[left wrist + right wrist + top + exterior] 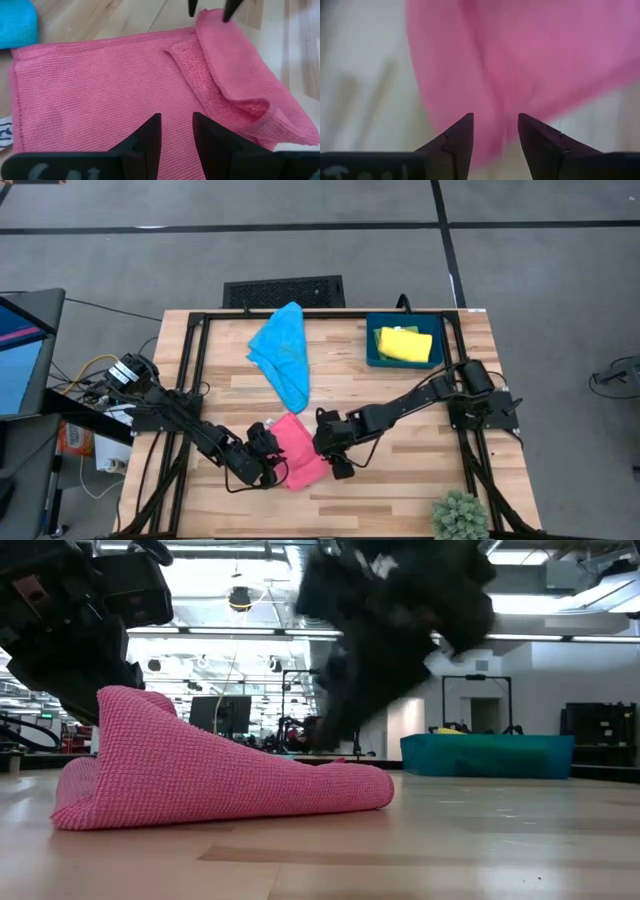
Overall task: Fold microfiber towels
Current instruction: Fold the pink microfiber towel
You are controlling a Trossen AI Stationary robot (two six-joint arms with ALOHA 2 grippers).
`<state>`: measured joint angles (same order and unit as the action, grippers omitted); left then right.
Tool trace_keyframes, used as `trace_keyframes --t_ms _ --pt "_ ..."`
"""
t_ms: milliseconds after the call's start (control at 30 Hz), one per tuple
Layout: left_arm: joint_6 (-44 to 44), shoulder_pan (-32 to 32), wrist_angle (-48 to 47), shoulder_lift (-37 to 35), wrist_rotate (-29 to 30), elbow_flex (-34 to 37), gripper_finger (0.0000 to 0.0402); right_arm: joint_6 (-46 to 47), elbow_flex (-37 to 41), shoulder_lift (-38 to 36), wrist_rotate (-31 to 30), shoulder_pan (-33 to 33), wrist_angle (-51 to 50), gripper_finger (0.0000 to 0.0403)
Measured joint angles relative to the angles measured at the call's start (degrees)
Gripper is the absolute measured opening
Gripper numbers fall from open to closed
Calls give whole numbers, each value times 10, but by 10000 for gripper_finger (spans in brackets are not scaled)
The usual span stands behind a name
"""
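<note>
As seen from above, the pink towel is flanked near-centre on the bench by the left tool and right tool. Through both wrist views, parted, empty fingers are shown. A loose fold could be dragged open.

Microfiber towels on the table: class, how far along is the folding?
Done: the yellow towel lies folded in the blue tray. Under way: the pink towel, partly folded, between the left gripper and right gripper. Left: the blue towel, crumpled and untouched.
</note>
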<state>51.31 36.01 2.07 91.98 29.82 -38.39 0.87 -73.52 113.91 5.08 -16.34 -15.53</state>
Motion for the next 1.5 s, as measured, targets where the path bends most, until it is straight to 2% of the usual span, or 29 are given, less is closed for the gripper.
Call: trace_keyframes --t_ms 233,333,467,600,667,933,1133,1300,1500 --pt "4 0 -8 0 -2 0 102 12 0 15 10 -1 -6 177" --pt "4 0 -11 0 -6 0 102 13 -4 11 10 1 -8 161" --pt "4 0 -14 0 -6 0 102 12 -2 13 10 2 -20 108" --pt "4 0 -15 0 -5 0 102 8 -2 13 11 1 -20 30" --pt "3 0 -16 0 -4 0 102 6 -6 13 15 1 -24 11" --pt "-3 0 -18 0 -6 0 102 6 -53 12 12 14 -39 6" --pt "-5 0 -18 0 -6 0 103 6 -70 12 13 29 -53 28" --pt "-5 0 -18 0 -10 0 102 -11 -71 13 10 40 -44 6" --pt "-5 0 -30 0 -28 0 103 -23 -70 16 10 57 -19 26"
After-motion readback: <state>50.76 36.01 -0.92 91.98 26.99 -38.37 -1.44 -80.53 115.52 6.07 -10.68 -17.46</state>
